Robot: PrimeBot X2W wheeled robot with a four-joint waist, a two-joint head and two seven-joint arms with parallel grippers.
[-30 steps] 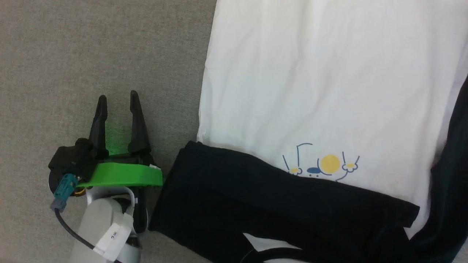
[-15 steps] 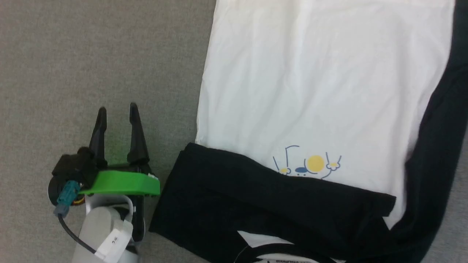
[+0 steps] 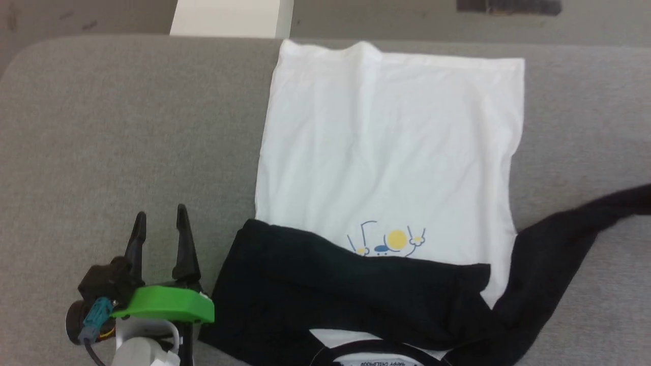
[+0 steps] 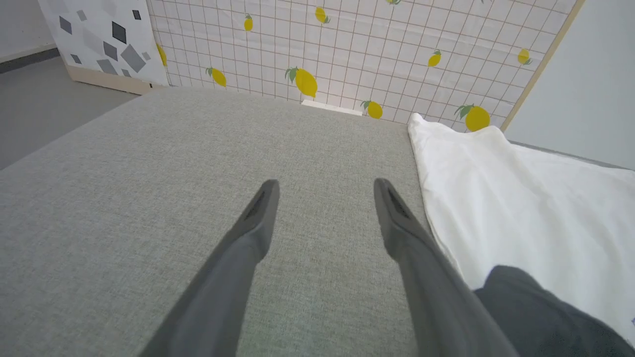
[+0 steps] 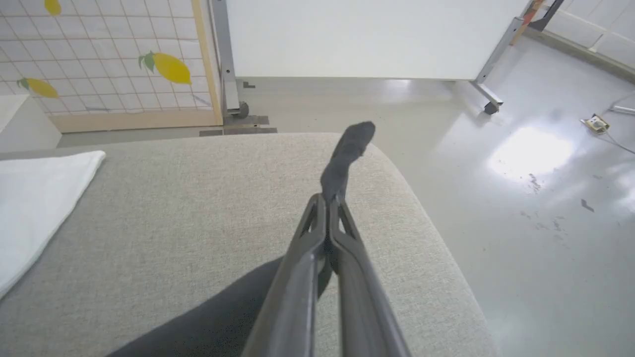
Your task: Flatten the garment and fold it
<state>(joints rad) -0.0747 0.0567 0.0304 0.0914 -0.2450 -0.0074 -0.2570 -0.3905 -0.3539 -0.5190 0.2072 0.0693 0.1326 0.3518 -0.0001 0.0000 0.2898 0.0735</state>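
- The garment (image 3: 386,152) lay spread on the grey padded surface (image 3: 101,127), with its neckline nearest the robot at the bottom edge of the head view.
- Also close in, one black sleeve (image 3: 330,284) lay folded across the chest, its upper edge touching the small print (image 3: 389,240) of a yellow circle and thin blue lines.
- Just left of that sleeve, the left gripper (image 3: 160,213) sat over bare surface, apart from the cloth. Its fingers were spread wide with nothing between them.
- The other black sleeve (image 3: 574,229) ran out to the right, stretched away from the white body. The right gripper (image 5: 327,201) had its fingers pinched tight on its end, a tuft of dark cloth poking past the tips.
- Farther off, the white body lay flat, its hem close to the surface's far edge.
- Beyond stood a lemon-patterned screen (image 4: 347,49) and a pale glossy floor (image 5: 521,198).
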